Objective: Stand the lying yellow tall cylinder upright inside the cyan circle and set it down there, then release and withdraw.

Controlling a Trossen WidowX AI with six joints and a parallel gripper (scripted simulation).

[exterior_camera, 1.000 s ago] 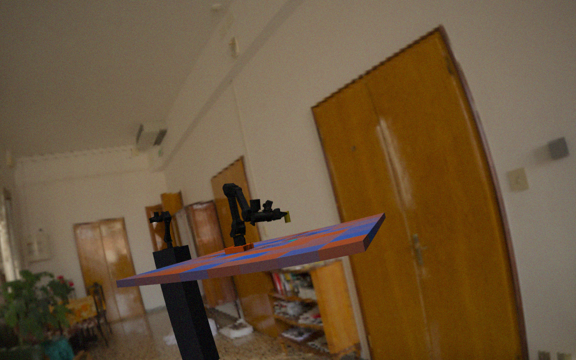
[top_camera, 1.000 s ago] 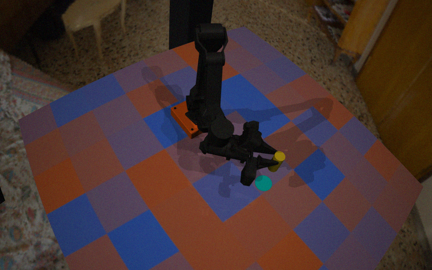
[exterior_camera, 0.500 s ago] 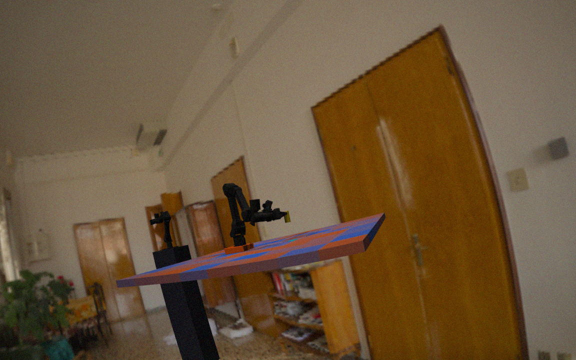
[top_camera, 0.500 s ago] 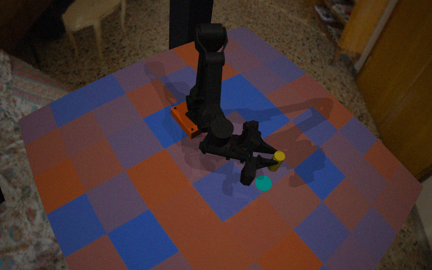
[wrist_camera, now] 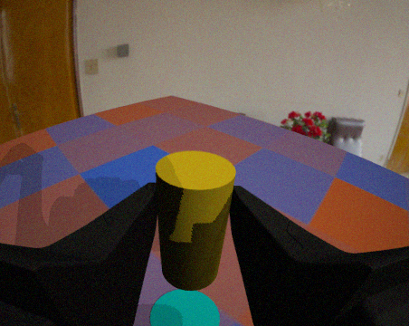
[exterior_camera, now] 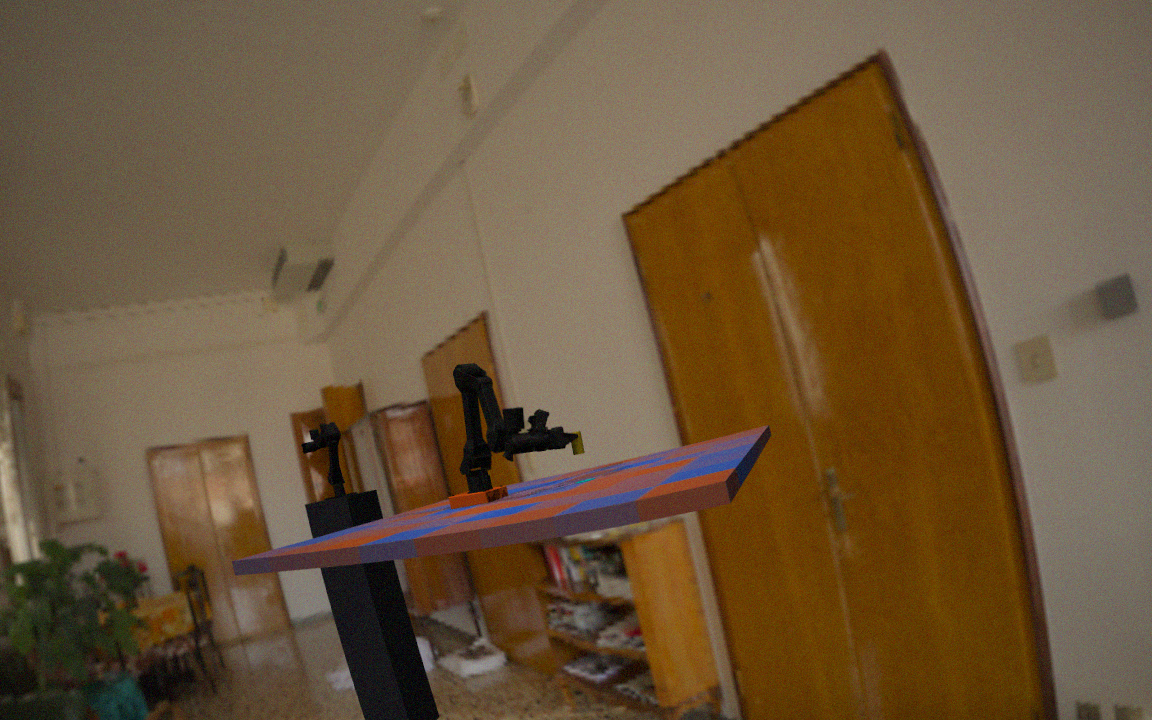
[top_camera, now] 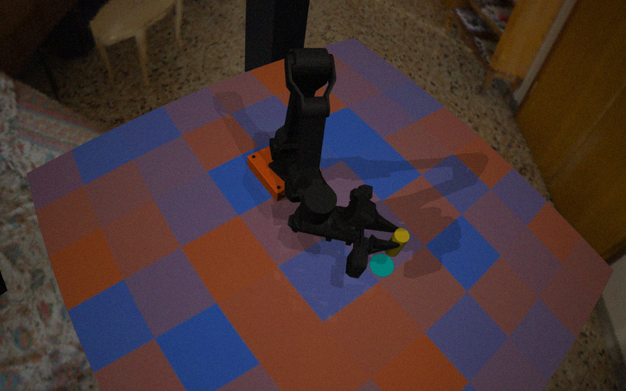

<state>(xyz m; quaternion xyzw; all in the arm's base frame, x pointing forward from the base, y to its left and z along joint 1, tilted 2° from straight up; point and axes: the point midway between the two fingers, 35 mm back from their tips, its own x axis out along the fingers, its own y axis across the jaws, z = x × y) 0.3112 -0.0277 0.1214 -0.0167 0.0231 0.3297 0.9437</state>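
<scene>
The yellow tall cylinder [top_camera: 401, 237] [exterior_camera: 578, 443] [wrist_camera: 194, 217] is held roughly upright in the air, well above the table top. My gripper [top_camera: 399, 237] [exterior_camera: 574, 438] [wrist_camera: 194, 194] is shut on it, one finger on each side near its upper part. The cyan circle [top_camera: 382, 265] [exterior_camera: 582, 481] [wrist_camera: 185, 309] lies flat on the table. In the wrist view it shows just below the cylinder's lower end, and in the top view it shows a little below and left of the cylinder.
The table [top_camera: 305, 349] [exterior_camera: 562, 528] has a blue, orange and purple checkered top. The arm's orange base plate [top_camera: 265, 176] [exterior_camera: 464, 501] stands on it behind the gripper. A black pillar [top_camera: 274, 33] [exterior_camera: 365, 617] stands beyond the table edge.
</scene>
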